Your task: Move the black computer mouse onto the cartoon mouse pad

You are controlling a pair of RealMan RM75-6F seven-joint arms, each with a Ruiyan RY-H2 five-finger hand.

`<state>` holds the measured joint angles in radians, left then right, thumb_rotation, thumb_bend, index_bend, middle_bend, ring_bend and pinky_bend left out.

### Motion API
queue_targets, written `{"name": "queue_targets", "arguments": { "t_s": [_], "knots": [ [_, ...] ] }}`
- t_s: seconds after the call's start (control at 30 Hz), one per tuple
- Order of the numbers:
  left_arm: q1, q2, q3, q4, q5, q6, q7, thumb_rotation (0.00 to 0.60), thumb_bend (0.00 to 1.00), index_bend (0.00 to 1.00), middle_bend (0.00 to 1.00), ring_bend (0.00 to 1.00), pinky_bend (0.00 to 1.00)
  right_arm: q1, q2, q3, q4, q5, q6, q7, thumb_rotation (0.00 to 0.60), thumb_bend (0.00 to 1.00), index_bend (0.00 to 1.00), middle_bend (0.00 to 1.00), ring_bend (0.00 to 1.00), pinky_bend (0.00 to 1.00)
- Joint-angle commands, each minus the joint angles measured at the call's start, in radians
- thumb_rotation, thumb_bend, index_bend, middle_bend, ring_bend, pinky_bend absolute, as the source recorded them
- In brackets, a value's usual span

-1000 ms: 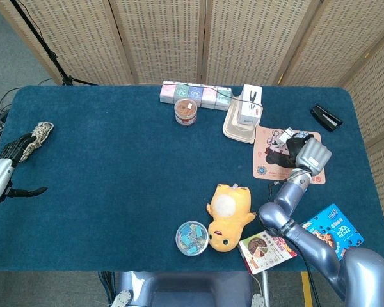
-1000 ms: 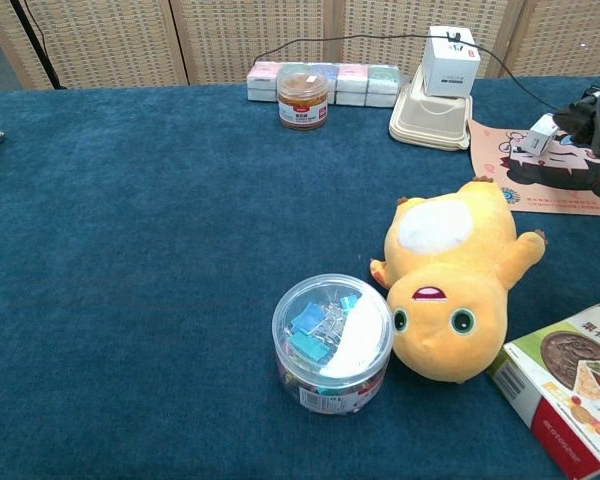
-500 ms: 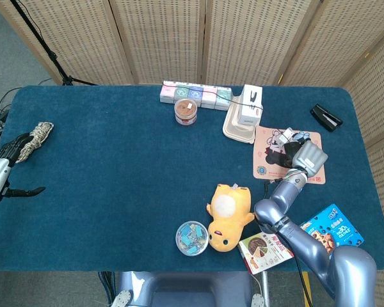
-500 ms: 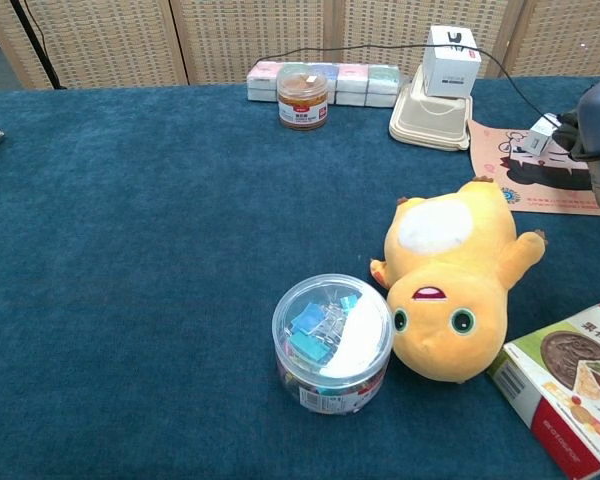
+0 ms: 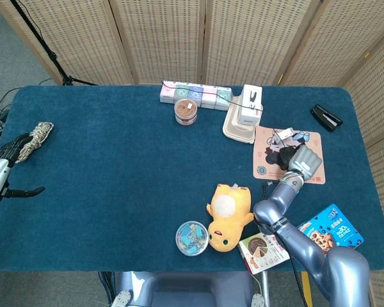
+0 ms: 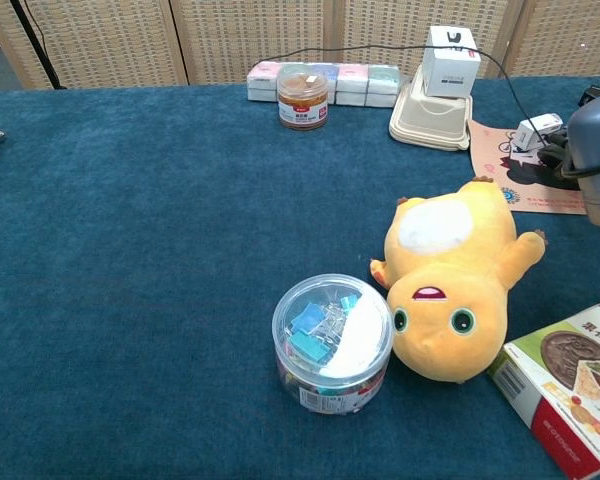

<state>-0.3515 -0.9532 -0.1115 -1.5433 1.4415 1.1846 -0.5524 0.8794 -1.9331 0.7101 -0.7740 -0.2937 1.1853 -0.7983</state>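
While the right hand [image 5: 303, 160] sits over the lower right part of the cartoon mouse pad [image 5: 269, 167], the head view does not let me tell whether its fingers are clamped on anything. A dark shape shows just left of and under the hand, on the pad; I take it for the black computer mouse [image 5: 288, 158], though it blends with the pad's dark print. The pad lies near the worktop's [image 5: 115, 166] right edge, behind the yellow plush toy [image 5: 229, 214]. A cable runs over the white box [image 5: 250, 105] on the beige tray [image 5: 235, 131] down past a small white box at the pad's back edge to the dark shape at the hand. If the hand lifts away carelessly, it may drag the mouse or snag that cable and pull things off the pad. Open room lies left, across the bare middle; the blue snack packet [image 5: 333, 229] and food box [image 5: 264, 251] crowd the front right corner. The left hand [image 5: 9, 173] hangs off the left edge, fingers apart, holding nothing.

From the chest view, the right hand [image 6: 598, 160] fills the right border, and its fingers are cut off. The pad [image 6: 505, 165] shows beyond the plush [image 6: 450, 280], with dark cartoon print on it. Any low withdrawal risks brushing the plush's raised paw. The clip tub [image 6: 332, 340] stands well apart.
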Motion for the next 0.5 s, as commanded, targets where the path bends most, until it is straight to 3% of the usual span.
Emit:
{"name": "queue_targets", "arguments": {
  "t_s": [0.03, 0.5],
  "knots": [
    [0.001, 0.001, 0.000, 0.002, 0.000, 0.001, -0.003, 0.600, 0.00, 0.00, 0.00, 0.00, 0.00, 0.007, -0.019, -0.003, 0.033, -0.021, -0.025, 0.037, 0.600, 0.47, 0.41, 0.46, 0.43, 0.52],
    [0.002, 0.002, -0.002, 0.009, -0.014, -0.003, -0.009, 0.600, 0.00, 0.00, 0.00, 0.00, 0.00, 0.038, -0.072, 0.014, 0.217, -0.062, -0.135, 0.124, 0.600, 0.47, 0.41, 0.46, 0.43, 0.52]
  ]
}}
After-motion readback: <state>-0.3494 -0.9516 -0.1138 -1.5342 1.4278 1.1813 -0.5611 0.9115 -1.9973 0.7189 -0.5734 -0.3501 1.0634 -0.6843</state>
